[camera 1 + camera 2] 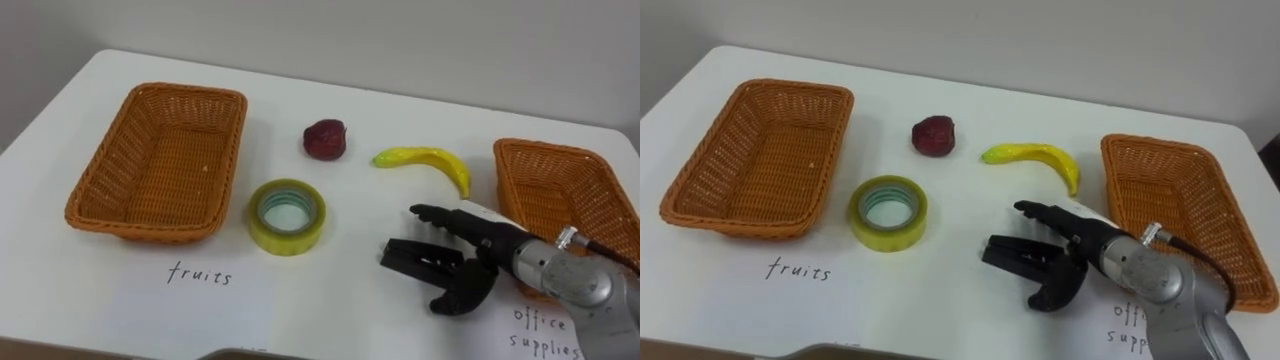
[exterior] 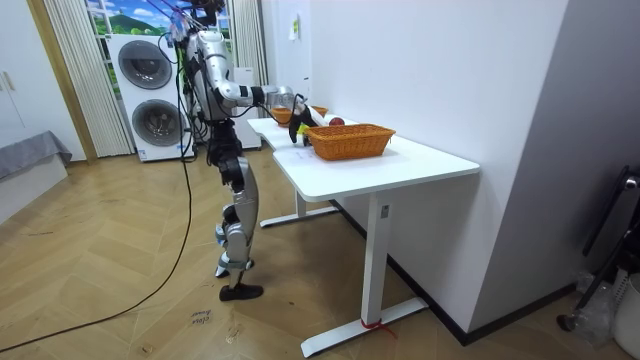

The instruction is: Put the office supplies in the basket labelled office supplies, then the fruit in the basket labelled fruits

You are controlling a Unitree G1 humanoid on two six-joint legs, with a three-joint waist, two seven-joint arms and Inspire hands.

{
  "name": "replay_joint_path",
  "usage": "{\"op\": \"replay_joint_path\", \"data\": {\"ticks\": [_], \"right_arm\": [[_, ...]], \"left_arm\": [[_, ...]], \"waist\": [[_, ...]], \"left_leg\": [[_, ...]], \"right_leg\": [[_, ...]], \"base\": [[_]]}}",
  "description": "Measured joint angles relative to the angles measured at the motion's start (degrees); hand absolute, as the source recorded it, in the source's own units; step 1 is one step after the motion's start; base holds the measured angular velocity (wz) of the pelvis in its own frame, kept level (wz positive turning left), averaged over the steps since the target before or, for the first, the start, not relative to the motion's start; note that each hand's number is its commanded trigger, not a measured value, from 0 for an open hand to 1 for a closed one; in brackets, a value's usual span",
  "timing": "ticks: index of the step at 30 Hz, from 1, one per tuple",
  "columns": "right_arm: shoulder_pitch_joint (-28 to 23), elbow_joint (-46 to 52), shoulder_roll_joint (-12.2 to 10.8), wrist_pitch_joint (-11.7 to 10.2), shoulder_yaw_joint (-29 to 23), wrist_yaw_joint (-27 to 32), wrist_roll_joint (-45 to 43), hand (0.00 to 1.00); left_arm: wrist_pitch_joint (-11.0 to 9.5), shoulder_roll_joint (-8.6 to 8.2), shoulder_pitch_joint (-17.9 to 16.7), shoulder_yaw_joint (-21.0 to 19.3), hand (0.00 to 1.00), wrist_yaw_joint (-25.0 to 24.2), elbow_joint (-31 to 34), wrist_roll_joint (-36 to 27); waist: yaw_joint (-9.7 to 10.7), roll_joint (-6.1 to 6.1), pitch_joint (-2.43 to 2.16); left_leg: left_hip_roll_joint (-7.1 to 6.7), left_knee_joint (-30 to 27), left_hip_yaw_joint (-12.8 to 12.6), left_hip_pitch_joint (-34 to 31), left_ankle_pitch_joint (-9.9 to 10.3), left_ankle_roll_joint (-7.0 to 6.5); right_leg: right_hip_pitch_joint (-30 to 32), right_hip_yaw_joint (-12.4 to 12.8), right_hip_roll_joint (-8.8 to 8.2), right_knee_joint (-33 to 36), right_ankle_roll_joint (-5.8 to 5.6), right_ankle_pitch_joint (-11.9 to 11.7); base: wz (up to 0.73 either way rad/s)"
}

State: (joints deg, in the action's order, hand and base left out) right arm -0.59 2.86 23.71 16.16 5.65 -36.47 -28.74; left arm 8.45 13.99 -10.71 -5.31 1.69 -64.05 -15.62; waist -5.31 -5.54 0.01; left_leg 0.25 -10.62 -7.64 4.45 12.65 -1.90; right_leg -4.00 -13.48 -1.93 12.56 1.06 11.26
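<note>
We judge nothing sorted yet: our right hand point(image 1: 478, 262) rests released and empty just right of the tape roll point(image 1: 287, 238), banana point(image 1: 430, 160) and red fruit point(image 1: 325, 139) behind it; next, reach and grasp the roll

1. A black stapler lies between the black right hand point(image 1: 480, 265) and the yellow tape roll point(image 1: 287, 216) at nine o'clock.
2. A curved yellow banana point(image 1: 425, 160) blocks twelve o'clock, an orange wicker basket point(image 1: 520, 180) three.
</note>
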Motion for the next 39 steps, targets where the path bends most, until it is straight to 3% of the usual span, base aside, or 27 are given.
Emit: {"op": "replay_joint_path", "data": {"ticks": [15, 29, 30, 31, 39], "right_arm": [[0.0, 0.8, -2.0, 0.2, 1.1, 2.7, -6.8, 0.00], [0.0, 0.8, -3.2, 1.2, 1.0, 3.8, -9.9, 0.00], [0.0, 0.8, -3.4, 1.5, 1.0, 3.8, -9.9, 0.60], [0.0, 0.8, -3.5, 1.6, 1.0, 3.9, -9.9, 1.00], [0.1, 0.6, -4.0, 2.1, 2.1, 5.6, -12.2, 1.00]], "left_arm": [[0.0, -0.38, 0.1, 1.3, 0.00, 0.1, -0.4, 0.0], [0.0, -1.16, 0.2, 2.2, 0.00, -1.2, -0.4, -0.2], [0.0, -1.16, 0.2, 2.2, 0.00, -1.2, -0.4, -0.1], [0.0, -1.16, 0.2, 2.2, 0.00, -1.2, -0.3, -0.2], [0.0, -1.14, 0.6, 2.2, 0.00, -1.2, 0.0, -0.4]], "waist": [[-0.1, 1.08, -0.03], [-0.1, 0.57, 0.04], [0.0, 0.48, 0.03], [0.0, 0.41, 0.00], [-0.2, 0.36, -0.06]], "left_leg": [[-0.07, 0.1, -0.1, 0.0, 0.0, -0.08], [-0.06, 0.2, -0.1, -0.1, 0.0, -0.08], [-0.06, 0.1, -0.1, -0.2, 0.0, -0.08], [-0.06, 0.1, 0.0, -0.2, 0.0, -0.08], [-0.02, -0.2, -0.1, -0.2, 0.0, -0.09]], "right_leg": [[0.1, 0.6, 0.40, 0.0, -0.06, -0.3], [0.1, 0.5, 0.45, 0.0, -0.06, -0.3], [0.1, 0.5, 0.44, -0.1, -0.06, -0.3], [0.2, 0.5, 0.43, -0.1, -0.06, -0.3], [0.1, 0.6, 0.44, -0.1, -0.04, -0.4]], "base": [[0.00], [0.00], [0.00], [0.00], [0.00]]}}
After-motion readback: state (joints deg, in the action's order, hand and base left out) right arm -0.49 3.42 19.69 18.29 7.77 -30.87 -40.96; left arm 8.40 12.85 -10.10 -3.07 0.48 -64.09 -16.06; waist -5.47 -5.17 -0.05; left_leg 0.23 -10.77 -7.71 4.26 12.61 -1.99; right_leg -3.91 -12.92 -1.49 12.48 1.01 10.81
